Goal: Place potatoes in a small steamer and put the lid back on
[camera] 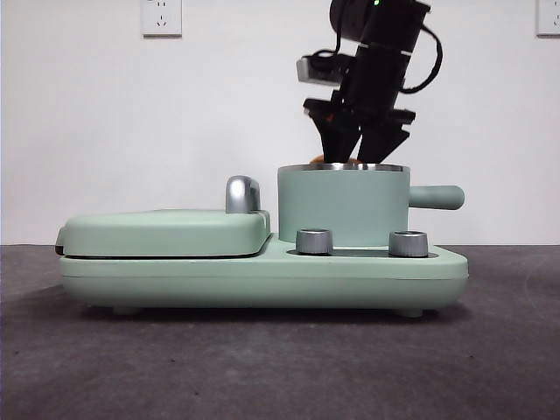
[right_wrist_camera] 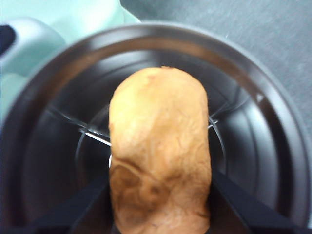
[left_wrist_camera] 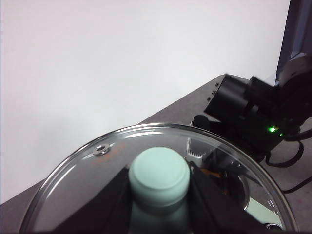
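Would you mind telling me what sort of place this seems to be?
Probably a lab test bench rather than a kitchen: a mint-green breakfast cooker sits alone on a dark table, against a bare white wall with sockets.

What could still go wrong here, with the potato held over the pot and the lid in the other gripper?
The right gripper holds the potato at the mouth of the small steamer. Released from this height, it could knock the steel rim or land off centre. The left gripper grips the lid only by its small knob, so the glass might tilt or slip. The right arm shows close behind the lid in the left wrist view, so bringing the lid in early risks a collision.
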